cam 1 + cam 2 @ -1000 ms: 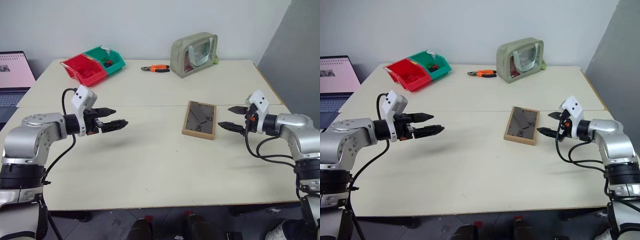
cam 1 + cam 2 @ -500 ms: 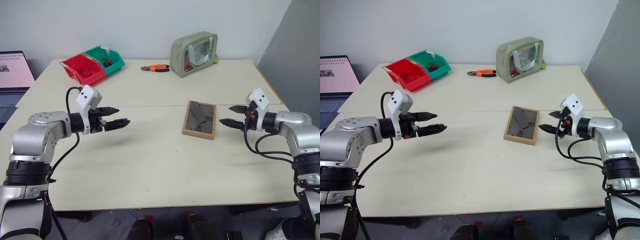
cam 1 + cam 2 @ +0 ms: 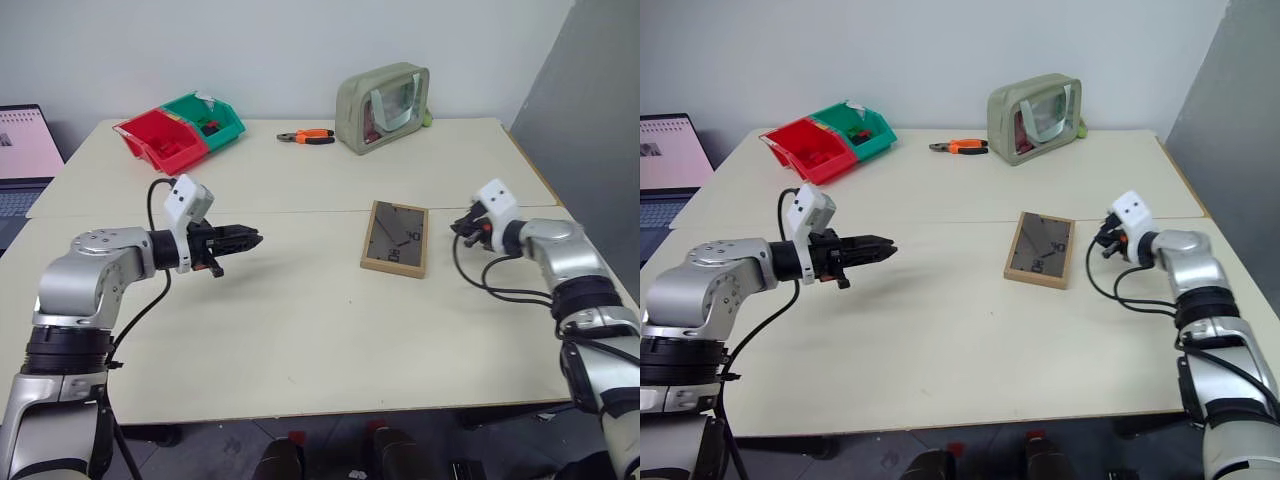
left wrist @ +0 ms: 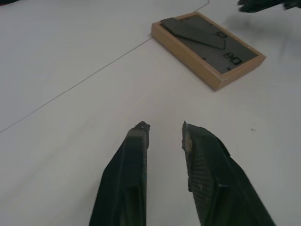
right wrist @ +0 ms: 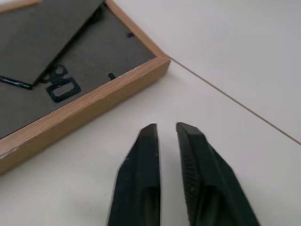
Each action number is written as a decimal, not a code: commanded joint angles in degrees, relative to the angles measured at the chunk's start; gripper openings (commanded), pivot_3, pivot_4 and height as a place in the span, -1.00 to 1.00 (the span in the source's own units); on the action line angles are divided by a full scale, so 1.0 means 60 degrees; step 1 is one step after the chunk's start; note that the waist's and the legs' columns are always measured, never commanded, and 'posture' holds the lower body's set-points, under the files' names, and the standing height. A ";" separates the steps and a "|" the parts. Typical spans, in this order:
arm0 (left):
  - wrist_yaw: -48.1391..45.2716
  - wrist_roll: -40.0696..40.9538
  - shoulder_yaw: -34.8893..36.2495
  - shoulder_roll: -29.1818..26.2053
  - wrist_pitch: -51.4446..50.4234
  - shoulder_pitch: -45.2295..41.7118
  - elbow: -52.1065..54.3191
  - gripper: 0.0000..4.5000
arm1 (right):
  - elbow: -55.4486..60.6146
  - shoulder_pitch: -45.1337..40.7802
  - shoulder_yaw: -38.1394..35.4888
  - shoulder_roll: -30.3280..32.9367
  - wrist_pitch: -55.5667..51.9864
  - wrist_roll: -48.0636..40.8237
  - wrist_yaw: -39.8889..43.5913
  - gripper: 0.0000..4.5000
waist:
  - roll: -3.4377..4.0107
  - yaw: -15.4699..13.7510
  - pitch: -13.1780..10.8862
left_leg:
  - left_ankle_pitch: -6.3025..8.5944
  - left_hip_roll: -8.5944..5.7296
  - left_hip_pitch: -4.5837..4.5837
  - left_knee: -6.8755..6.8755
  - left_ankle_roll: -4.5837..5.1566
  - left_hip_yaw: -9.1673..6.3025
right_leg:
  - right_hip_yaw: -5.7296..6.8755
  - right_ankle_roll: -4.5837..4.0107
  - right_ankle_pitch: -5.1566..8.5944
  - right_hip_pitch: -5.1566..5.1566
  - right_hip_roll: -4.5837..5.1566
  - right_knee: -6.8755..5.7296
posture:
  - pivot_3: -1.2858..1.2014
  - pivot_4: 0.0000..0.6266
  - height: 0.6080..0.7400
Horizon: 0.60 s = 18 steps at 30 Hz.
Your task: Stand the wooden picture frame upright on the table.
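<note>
Approach stage; picture frame (image 3: 394,238) flat on table (image 3: 300,330), dark back up, stand folded; right gripper (image 5: 164,134) just beside its edge, fingers nearly together, empty; left gripper (image 4: 164,134) well apart, narrowly parted, empty. Next, probably: reopen, lift an edge.

Wooden picture frame (image 3: 395,238) flat, dark back up, on cream table (image 3: 300,330).
</note>
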State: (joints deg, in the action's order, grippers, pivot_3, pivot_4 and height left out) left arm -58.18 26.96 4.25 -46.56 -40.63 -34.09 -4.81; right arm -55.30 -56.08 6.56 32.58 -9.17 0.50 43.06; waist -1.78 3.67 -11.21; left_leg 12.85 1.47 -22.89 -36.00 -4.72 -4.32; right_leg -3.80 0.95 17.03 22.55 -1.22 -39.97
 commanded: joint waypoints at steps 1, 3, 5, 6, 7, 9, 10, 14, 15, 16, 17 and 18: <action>0.0237 0.0078 0.0189 0.0205 0.0129 -0.0013 0.0452 -0.93 | -0.1557 -0.0888 -0.0003 -0.0401 0.1041 0.0547 -0.1065 -1.00 | 0.0000 -0.0002 0.0000 | 0.0000 0.0000 -0.0004 0.0001 0.0000 0.0001 | -0.0001 -0.0001 0.0000 0.0007 0.0000 -0.0001 | 0.03 -0.52 1.00; 0.0453 0.0007 0.0109 0.0471 0.0136 -0.0011 0.0447 -0.98 | -0.2112 -0.1139 -0.0053 -0.0639 0.1310 0.0692 -0.1387 -1.00 | 0.0000 -0.0005 0.0000 | -0.0001 0.0002 -0.0012 0.0003 -0.0001 0.0001 | -0.0001 -0.0001 0.0000 0.0013 0.0005 -0.0001 | 0.03 -0.52 1.00; 0.0877 -0.0381 -0.0249 0.1040 0.0499 -0.0092 0.0146 -0.98 | -0.2501 -0.1350 -0.0084 -0.0893 0.1500 0.0809 -0.1663 -1.00 | 0.0000 -0.0008 0.0000 | 0.0000 0.0002 -0.0016 0.0003 -0.0001 0.0001 | -0.0001 -0.0001 0.0000 0.0013 0.0031 0.0000 | 0.03 -0.52 1.00; 0.1120 -0.0621 -0.0463 0.1392 0.0735 -0.0182 -0.0100 -0.98 | -0.2637 -0.1439 -0.0106 -0.1019 0.1549 0.0841 -0.1768 -1.00 | 0.0001 -0.0029 0.0001 | -0.0001 0.0002 -0.0016 0.0002 -0.0001 0.0001 | -0.0001 0.0000 0.0000 0.0013 0.0044 0.0000 | 0.03 -0.52 1.00; 0.1375 -0.0878 -0.0663 0.1753 0.0970 -0.0303 -0.0413 -0.98 | -0.2739 -0.1505 -0.0136 -0.1123 0.1586 0.0863 -0.1847 -1.00 | 0.0001 -0.0059 0.0001 | -0.0001 0.0001 -0.0011 0.0001 -0.0001 0.0001 | 0.0001 0.0000 0.0000 0.0007 0.0045 -0.0001 | 0.03 -0.52 1.00; 0.1890 -0.1319 -0.0948 0.2531 0.1457 -0.0635 -0.1172 -0.98 | -0.2868 -0.1583 -0.0198 -0.1290 0.1639 0.0888 -0.1919 -1.00 | 0.0000 -0.0084 0.0001 | -0.0001 -0.0002 -0.0009 -0.0008 0.0000 -0.0002 | 0.0004 0.0002 -0.0001 -0.0002 0.0045 -0.0003 | 0.03 -0.52 1.00; 0.2051 -0.1499 -0.1060 0.2854 0.1688 -0.0789 -0.1571 -0.98 | -0.2911 -0.1610 -0.0221 -0.1368 0.1655 0.0888 -0.1934 -1.00 | 0.0000 -0.0097 0.0001 | -0.0002 -0.0004 -0.0010 -0.0012 0.0001 -0.0002 | 0.0004 0.0006 -0.0004 -0.0003 0.0045 -0.0003 | 0.03 -0.52 1.00; 0.2477 -0.2164 -0.1647 0.4232 0.2549 -0.1603 -0.3192 -0.98 | -0.2944 -0.1636 -0.0309 -0.1655 0.1715 0.0882 -0.1970 -1.00 | 0.0000 -0.0073 0.0001 | -0.0002 -0.0009 -0.0012 -0.0011 0.0002 0.0000 | 0.0004 0.0008 -0.0006 -0.0003 0.0045 -0.0001 | 0.03 -0.52 1.00; 0.2593 -0.2301 -0.1749 0.4596 0.2714 -0.1902 -0.3691 -0.98 | -0.2927 -0.1636 -0.0346 -0.1759 0.1712 0.0847 -0.1934 -1.00 | 0.0000 -0.0074 0.0001 | -0.0002 -0.0009 -0.0012 -0.0010 0.0002 0.0001 | 0.0004 0.0008 -0.0006 -0.0003 0.0046 -0.0001 | 0.03 -0.52 1.00; 0.2648 -0.2426 -0.1847 0.4905 0.2828 -0.2156 -0.4112 -0.98 | -0.2896 -0.1625 -0.0373 -0.1855 0.1718 0.0815 -0.1876 -1.00 | 0.0000 -0.0072 0.0001 | -0.0002 -0.0011 -0.0012 -0.0010 0.0002 0.0001 | 0.0005 0.0008 -0.0006 -0.0003 0.0046 -0.0001 | 0.03 -0.52 1.00; 0.2647 -0.2550 -0.1940 0.5109 0.2925 -0.2323 -0.4399 -0.98 | -0.2859 -0.1608 -0.0402 -0.1945 0.1727 0.0778 -0.1812 -1.00 | 0.0000 -0.0058 0.0001 | -0.0002 -0.0015 -0.0012 -0.0010 0.0001 0.0001 | 0.0005 0.0008 -0.0006 -0.0003 0.0046 -0.0001 | 0.03 -0.52 1.00; 0.2626 -0.2632 -0.1976 0.5221 0.2999 -0.2421 -0.4584 -0.98 | -0.2835 -0.1595 -0.0422 -0.1996 0.1731 0.0761 -0.1770 -1.00 | 0.0000 -0.0017 0.0001 | -0.0002 -0.0022 -0.0011 -0.0010 0.0001 0.0002 | 0.0003 0.0008 -0.0006 -0.0003 0.0046 -0.0003 | 0.03 -0.52 1.00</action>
State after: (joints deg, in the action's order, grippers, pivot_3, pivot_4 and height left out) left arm -42.60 12.42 -7.19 -15.76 -24.71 -47.10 -31.10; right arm -73.89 -64.04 5.21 20.91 -0.17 5.58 31.61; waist -1.78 3.57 -11.20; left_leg 12.83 1.32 -22.94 -36.06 -4.71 -4.26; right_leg -3.82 1.00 16.99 22.53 -0.94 -39.99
